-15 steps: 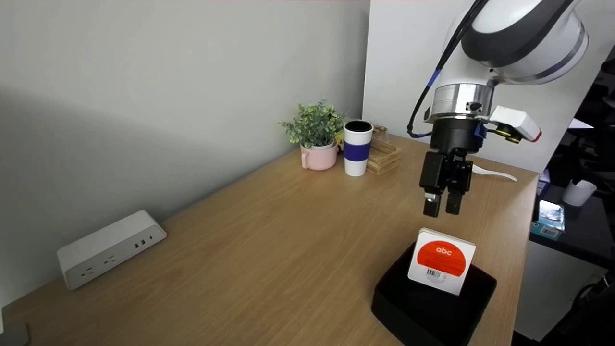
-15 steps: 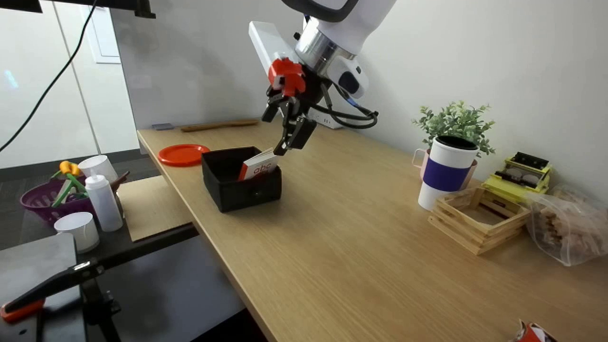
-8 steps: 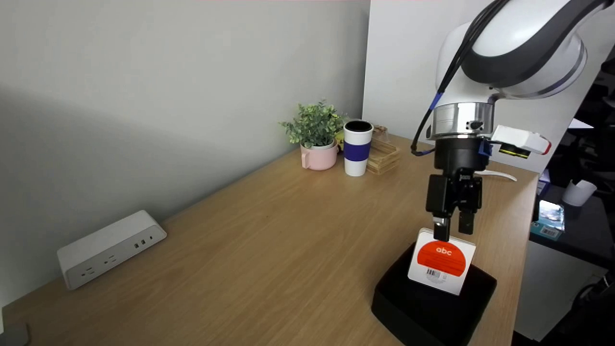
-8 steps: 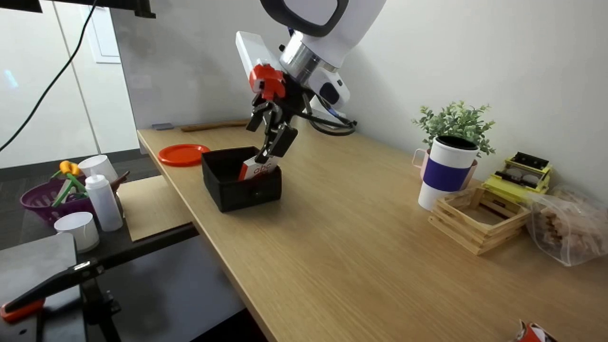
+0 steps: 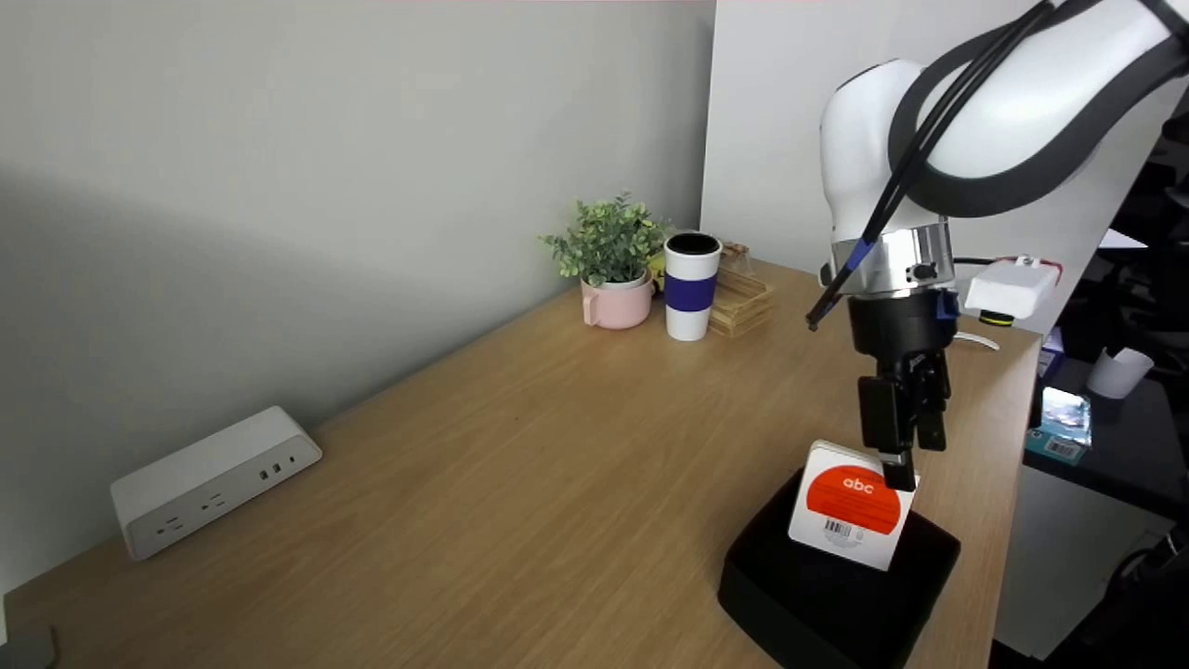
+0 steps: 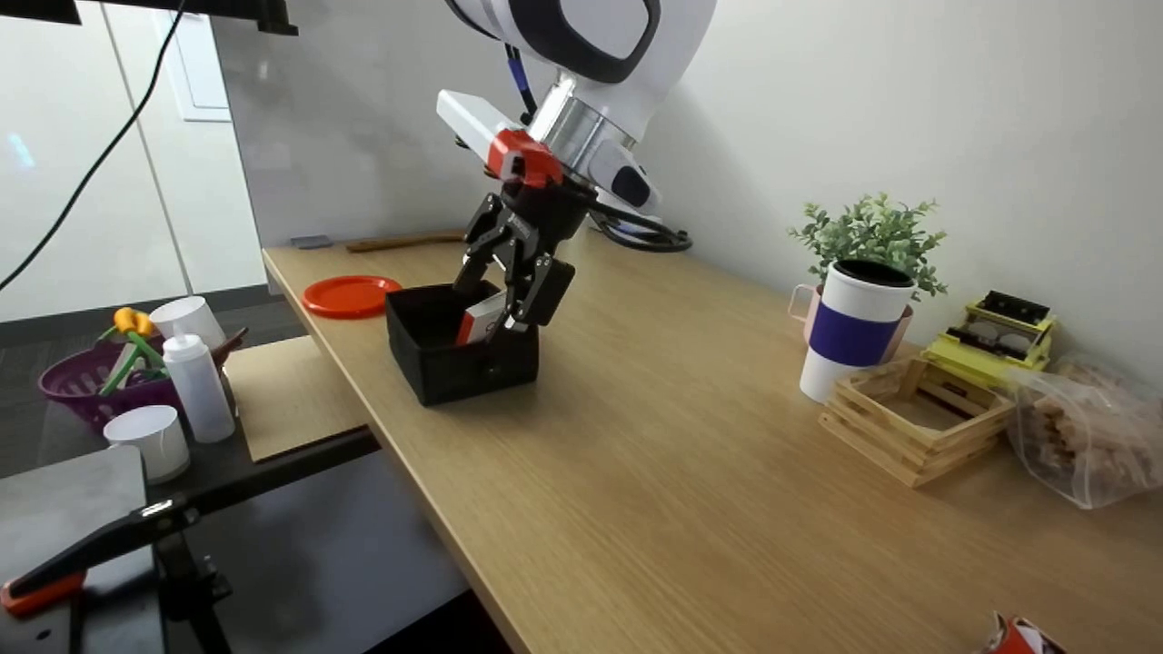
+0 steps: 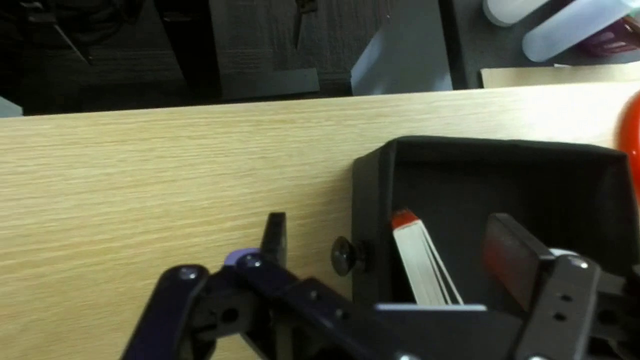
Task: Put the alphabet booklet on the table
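The claw is spread wide and grasps nothing: in the wrist view one finger hangs to the left, outside the black box and above the counter, and the other to the right, over the inside of the box. The alphabet booklet lies between them in that view; whether either finger touches it, I cannot tell.

The booklet is in the box, not yet on the counter, propped at a tilt against the side that carries a round knob. Leaning so, it lifts its top edge above the rim in an exterior view, which is probably why the fingers straddle it: closing there should pinch it across its thickness. Going too low might catch the side of the box as well.

The counter is light-brown wood with visible grain. In an exterior view a red plate sits just beside the box, to its left; well apart on the right stand a purple-banded cup, a slatted crate and a plastic bag. Past the counter's left edge, lower down, are a purple basket and a white bottle.
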You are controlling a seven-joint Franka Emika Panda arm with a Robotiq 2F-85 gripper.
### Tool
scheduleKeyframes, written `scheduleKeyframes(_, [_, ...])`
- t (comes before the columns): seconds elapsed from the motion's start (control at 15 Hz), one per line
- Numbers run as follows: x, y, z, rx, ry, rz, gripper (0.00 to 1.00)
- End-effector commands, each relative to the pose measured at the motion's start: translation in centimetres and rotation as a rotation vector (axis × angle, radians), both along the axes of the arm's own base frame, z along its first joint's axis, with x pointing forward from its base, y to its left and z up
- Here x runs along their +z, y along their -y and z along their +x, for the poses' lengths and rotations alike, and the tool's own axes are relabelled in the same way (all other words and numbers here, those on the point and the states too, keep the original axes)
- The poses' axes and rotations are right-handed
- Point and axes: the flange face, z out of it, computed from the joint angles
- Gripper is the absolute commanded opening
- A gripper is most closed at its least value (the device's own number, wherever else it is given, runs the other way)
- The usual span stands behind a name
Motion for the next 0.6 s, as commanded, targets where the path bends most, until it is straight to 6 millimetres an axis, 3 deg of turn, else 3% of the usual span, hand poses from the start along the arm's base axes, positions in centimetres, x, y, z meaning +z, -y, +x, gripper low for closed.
scheduleKeyframes(0.0, [-0.38,-0.19,0.8,0.119,-0.043,-0.035,1.0])
scheduleKeyframes(0.13, [-0.43,-0.16,1.11,0.196,-0.05,-0.044,1.0])
scheduleKeyframes(0.2, [-0.29,0.0,0.37,0.127,-0.031,-0.041,1.0])
scheduleKeyframes(0.4, [-0.43,-0.02,0.75,0.164,-0.032,-0.042,1.0])
scheduleKeyframes(0.53, [-0.46,0.49,0.34,0.044,0.005,-0.106,1.0])
